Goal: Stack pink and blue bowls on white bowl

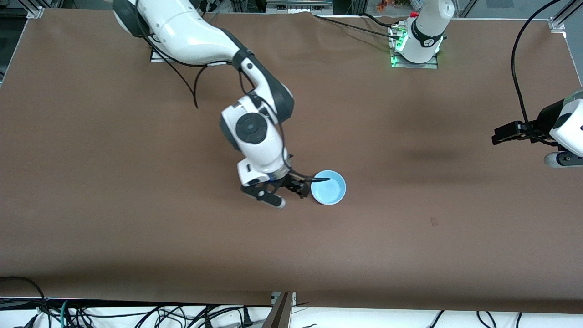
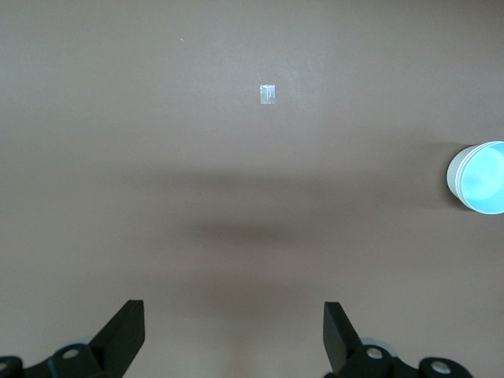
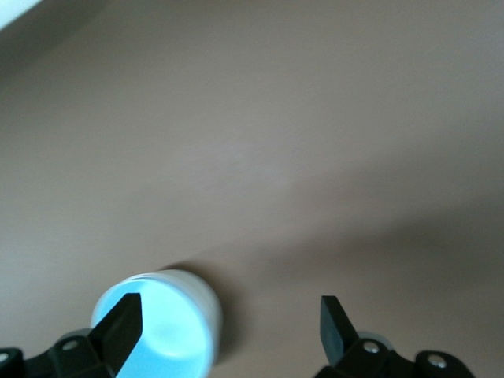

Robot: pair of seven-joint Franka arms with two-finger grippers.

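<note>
Round, smooth blue bowl (image 1: 328, 187) on matte brown table (image 1: 136, 205), beside the wide-spread right gripper (image 1: 291, 196); left gripper (image 2: 235, 335) waits, fingers wide.

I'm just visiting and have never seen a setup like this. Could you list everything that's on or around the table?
Bowl stack: one stack; blue bowl on top, a white side under it in the wrist views; pink not visible; mid-table.
Tape mark: one, pale, on the table toward the left arm's end.
Table: one, brown covering.
Cables: many, black, along the table edge nearest the front camera.
Right gripper: one, black fingers open, one finger over the stack's rim.
Left gripper: one, fingers open, waiting above bare table at the left arm's end.
</note>
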